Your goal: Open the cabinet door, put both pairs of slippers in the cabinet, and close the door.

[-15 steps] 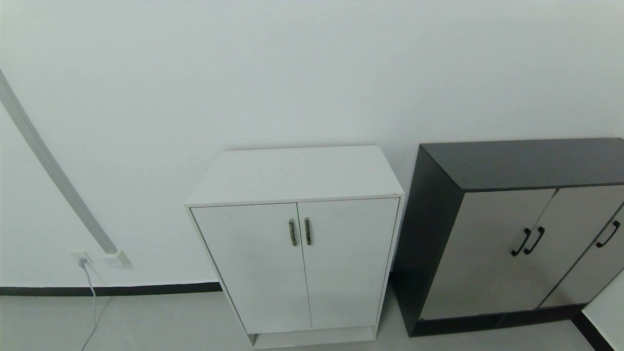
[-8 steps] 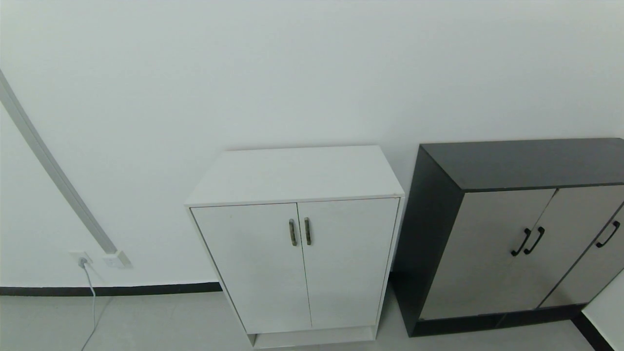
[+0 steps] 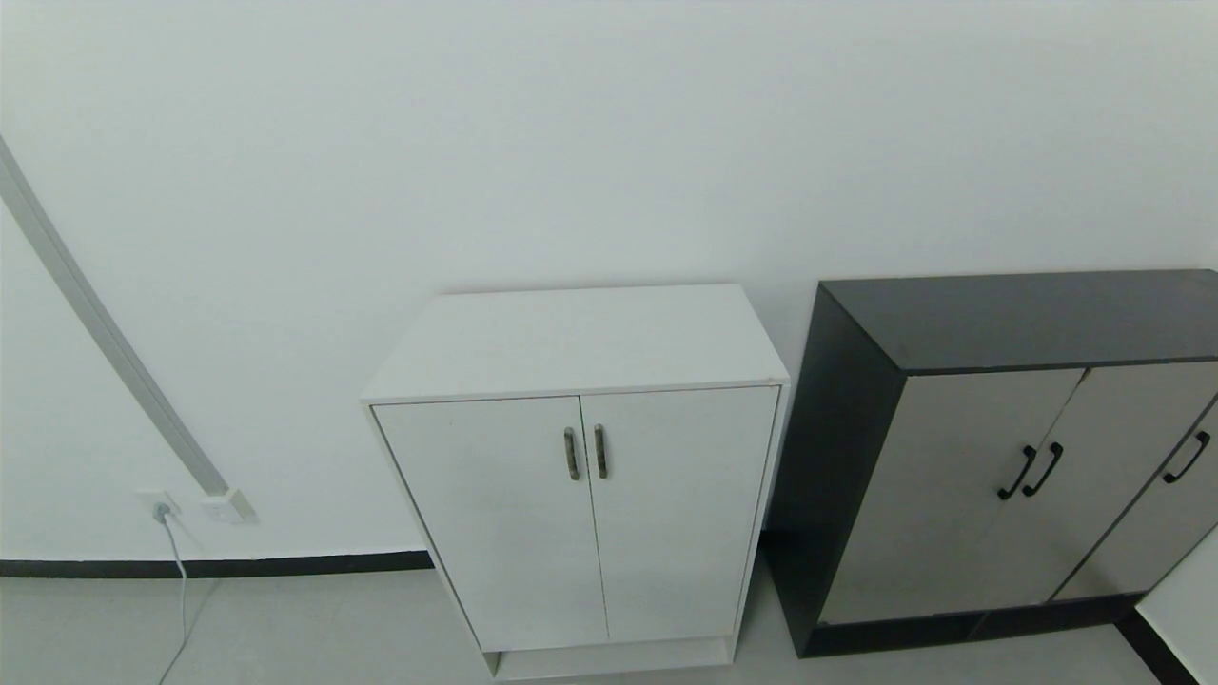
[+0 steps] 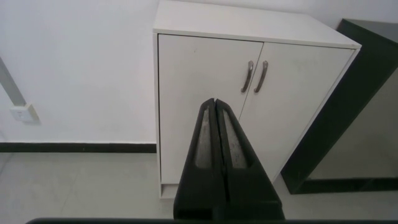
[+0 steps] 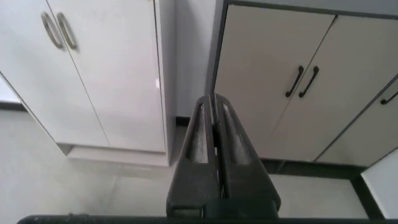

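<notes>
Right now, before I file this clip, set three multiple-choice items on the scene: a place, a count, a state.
1. In the head view, where does the black cabinet stand?
A. right of the white cabinet
B. left of it
C. on top of it

2. How many handles do the white cabinet's doors carry?
A. one
B. two
C. four

3. Those doors are:
A. both shut
B. one ajar
C. both open

1 A, its dark side adjoins the white cabinet's right side.
2 B, two bars flank the middle seam.
3 A, both fronts sit flush.
</notes>
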`<state>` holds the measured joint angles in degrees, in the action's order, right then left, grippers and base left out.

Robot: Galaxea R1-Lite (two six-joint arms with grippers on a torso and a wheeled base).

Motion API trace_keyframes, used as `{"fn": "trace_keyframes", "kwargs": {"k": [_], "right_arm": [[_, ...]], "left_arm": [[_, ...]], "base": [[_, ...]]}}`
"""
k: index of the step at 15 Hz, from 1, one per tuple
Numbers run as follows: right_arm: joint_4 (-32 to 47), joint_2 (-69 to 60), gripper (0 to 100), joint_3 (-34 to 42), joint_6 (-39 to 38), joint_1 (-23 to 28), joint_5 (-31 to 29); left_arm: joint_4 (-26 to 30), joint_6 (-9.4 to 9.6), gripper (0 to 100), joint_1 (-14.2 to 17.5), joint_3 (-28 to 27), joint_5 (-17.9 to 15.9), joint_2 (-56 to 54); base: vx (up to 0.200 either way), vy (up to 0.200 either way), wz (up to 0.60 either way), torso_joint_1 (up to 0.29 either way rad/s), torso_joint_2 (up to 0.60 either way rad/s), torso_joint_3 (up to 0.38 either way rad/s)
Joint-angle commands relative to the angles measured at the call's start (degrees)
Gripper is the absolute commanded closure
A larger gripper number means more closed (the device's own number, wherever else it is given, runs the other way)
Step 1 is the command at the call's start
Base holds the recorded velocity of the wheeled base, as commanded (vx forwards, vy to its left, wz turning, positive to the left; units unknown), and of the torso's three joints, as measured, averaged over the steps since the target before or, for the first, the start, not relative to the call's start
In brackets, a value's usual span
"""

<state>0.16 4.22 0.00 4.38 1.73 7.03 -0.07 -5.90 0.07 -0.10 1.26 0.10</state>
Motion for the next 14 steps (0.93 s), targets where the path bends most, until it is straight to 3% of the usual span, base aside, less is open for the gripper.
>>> {"fn": "trace_keyframes", "kwargs": {"k": [1, 14], "right_arm": [[0.02, -2.9, 100, 0.0, -1.3, -1.03, 0.0], [-0.6, -4.22, 100, 0.0, -7.01, -1.56, -7.03]], "left_arm": [[-0.01, 0.01, 100, 0.01, 0.01, 0.06, -0.01], [-0.01, 0.36, 100, 0.01, 0.01, -0.03, -0.01]], "base": [[0.0, 0.0, 0.0, 0.0, 0.0, 0.0], [0.0, 0.0, 0.0, 0.0, 0.0, 0.0]]}}
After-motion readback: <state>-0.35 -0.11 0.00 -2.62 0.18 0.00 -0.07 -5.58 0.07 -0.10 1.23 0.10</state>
